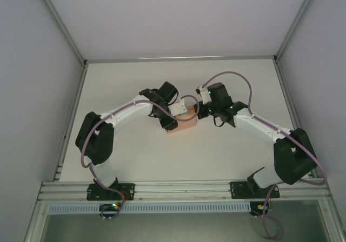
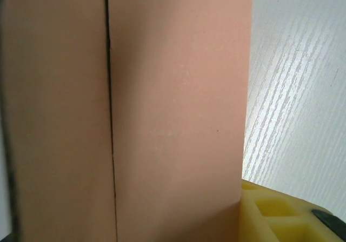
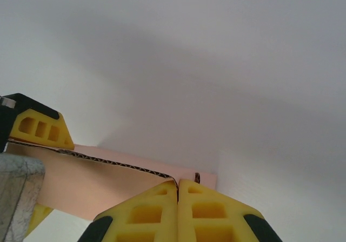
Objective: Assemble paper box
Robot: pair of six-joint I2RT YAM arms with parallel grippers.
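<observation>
Where the two arms meet over the middle of the counter (image 1: pixel 216 155), the box (image 1: pixel 184 124) sits between them, salmon-pink card folded into a small block.

At the box's left end the left gripper (image 1: pixel 172 119) is partly open and clamped around it. In the left wrist view the pink card wall lies against one yellow finger (image 2: pixel 281 215) at the box's right edge. A dark seam (image 2: pixel 110 118) runs up the card left of its middle. In the right wrist view another yellow finger of that gripper rests on the box's upper edge at the far end. The grip looks like a clamp across a wall of the box, though the contact itself is mostly hidden.

At the box's right end the right gripper (image 3: pixel 177 190) is fully closed, its two yellow fingers (image 3: pixel 211 209) pressed flat together. Their tips touch the raw corrugated edge of the card at the box's near corner. Whether a sliver of card is caught between them I cannot tell.

Seen from above, the box's long axis runs from the left gripper toward the right gripper, its right end slanting a little toward the far side of the counter.
</observation>
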